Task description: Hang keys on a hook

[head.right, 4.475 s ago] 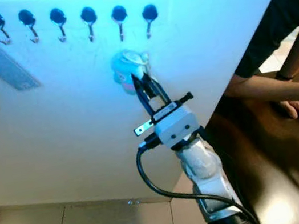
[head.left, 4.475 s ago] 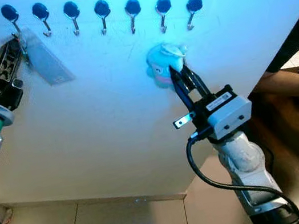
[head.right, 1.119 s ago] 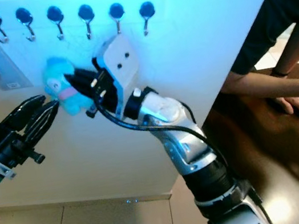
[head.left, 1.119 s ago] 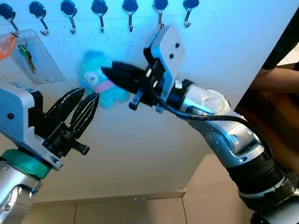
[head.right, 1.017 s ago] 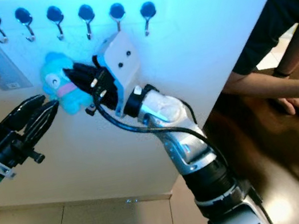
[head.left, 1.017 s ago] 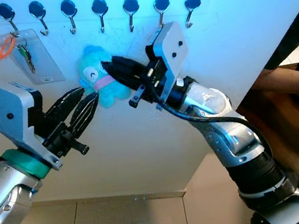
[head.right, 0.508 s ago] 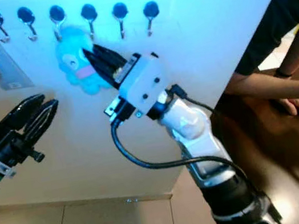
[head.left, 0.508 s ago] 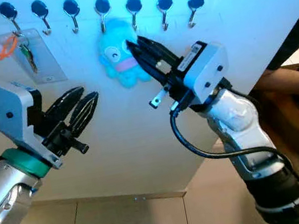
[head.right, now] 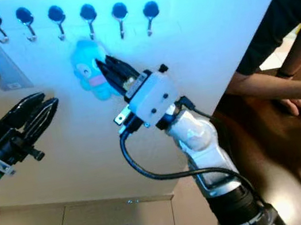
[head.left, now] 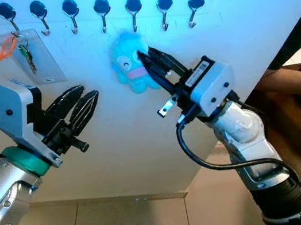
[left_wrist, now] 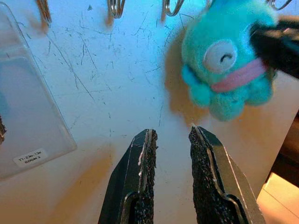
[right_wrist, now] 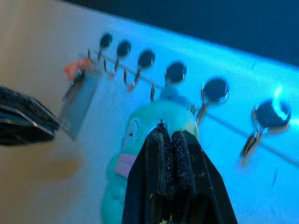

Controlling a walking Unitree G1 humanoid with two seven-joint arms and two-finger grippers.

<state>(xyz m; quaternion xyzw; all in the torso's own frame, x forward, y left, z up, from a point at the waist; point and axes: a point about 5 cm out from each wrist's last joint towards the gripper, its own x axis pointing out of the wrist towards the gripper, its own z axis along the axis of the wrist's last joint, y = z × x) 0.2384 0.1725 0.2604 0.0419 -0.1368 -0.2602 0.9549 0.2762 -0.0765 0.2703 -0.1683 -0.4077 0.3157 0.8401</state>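
Hooks (head.left: 101,7) run in a row along the far top of a white board (head.left: 113,131). Right gripper (head.left: 151,66) pinches a blue plush keychain (head.left: 132,63) just below the fifth hook (head.left: 132,8); whether its loop has caught is unclear. Left gripper (head.left: 80,108), fingers narrowly parted and holding nothing, hovers near left. Keys on a clear tag (head.left: 27,55) already hang from the far-left hook.

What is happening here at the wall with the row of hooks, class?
A humanoid robot is hanging things on a row of hooks on a white wall. Its right gripper is shut on a turquoise plush keychain, holding it just below the middle hooks. A clear tag with keys hangs from the leftmost hook. The left gripper is held out below the hooks, slightly open, holding nothing. A person's arm rests on a dark table to the right.
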